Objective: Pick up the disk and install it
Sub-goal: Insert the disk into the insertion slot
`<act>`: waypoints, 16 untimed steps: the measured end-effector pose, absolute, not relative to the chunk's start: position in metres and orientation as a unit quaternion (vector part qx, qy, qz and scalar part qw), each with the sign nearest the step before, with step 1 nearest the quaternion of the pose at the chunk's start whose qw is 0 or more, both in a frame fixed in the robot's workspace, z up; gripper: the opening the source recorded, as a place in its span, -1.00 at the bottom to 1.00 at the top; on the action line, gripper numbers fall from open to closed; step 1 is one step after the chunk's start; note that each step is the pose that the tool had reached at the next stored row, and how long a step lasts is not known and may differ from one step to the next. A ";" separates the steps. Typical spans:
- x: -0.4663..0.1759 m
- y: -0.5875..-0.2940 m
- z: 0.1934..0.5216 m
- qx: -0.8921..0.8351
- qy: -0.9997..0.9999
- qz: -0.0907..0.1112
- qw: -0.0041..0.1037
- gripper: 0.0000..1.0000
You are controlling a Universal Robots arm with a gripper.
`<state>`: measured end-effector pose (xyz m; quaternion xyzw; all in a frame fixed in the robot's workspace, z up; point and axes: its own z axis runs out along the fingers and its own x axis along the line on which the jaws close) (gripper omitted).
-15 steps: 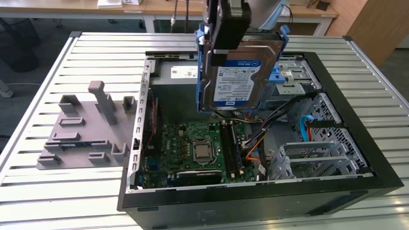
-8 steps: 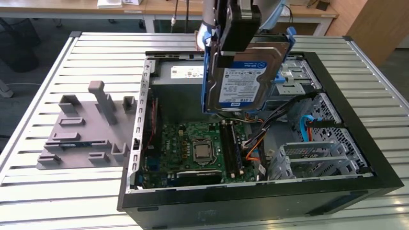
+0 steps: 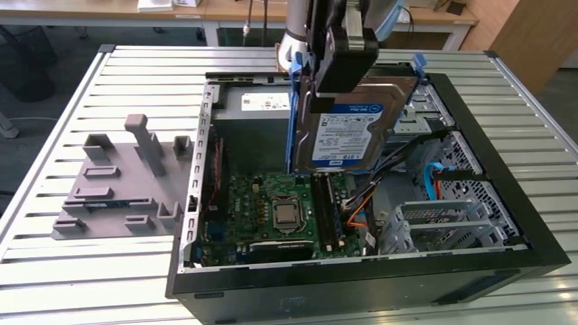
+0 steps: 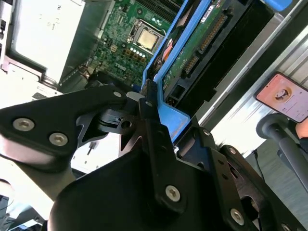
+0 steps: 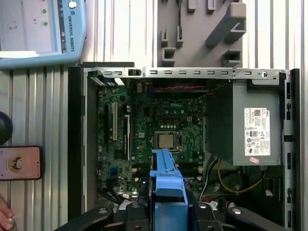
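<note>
The disk (image 3: pixel 348 135), a silver hard drive with a white-and-blue label in a bright blue carrier, hangs upright over the open computer case (image 3: pixel 361 281), above the motherboard (image 3: pixel 280 203). My gripper (image 3: pixel 316 91) is shut on the disk's upper end. In the second wrist view the black fingers (image 4: pixel 149 103) clamp the blue carrier (image 4: pixel 166 113), and the drive's green circuit side (image 4: pixel 192 53) faces the camera. In the first wrist view the carrier's edge (image 5: pixel 166 178) sticks out from the gripper (image 5: pixel 166 211) over the motherboard (image 5: pixel 163 120).
Inside the case are a grey power-supply box (image 3: pixel 257 105) at the back and a metal drive cage (image 3: pixel 451 220) on the exterior view's right. A grey fixture block (image 3: pixel 122 183) lies on the slatted table. A teach pendant (image 5: pixel 41 29), a phone (image 5: pixel 19 163) and a person's fingers (image 5: pixel 5 219) lie beside the case.
</note>
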<state>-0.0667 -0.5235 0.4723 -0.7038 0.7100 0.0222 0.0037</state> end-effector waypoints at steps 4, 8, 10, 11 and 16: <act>-0.060 -0.527 0.471 -0.704 0.710 0.022 0.004 -0.27; -0.045 -0.527 0.470 -0.704 0.710 0.022 0.004 -0.27; -0.039 -0.527 0.470 -0.704 0.710 0.022 0.004 -0.27; -0.036 -0.527 0.470 -0.704 0.710 0.022 0.004 -0.27; -0.034 -0.532 0.469 -0.704 0.710 0.022 0.004 -0.27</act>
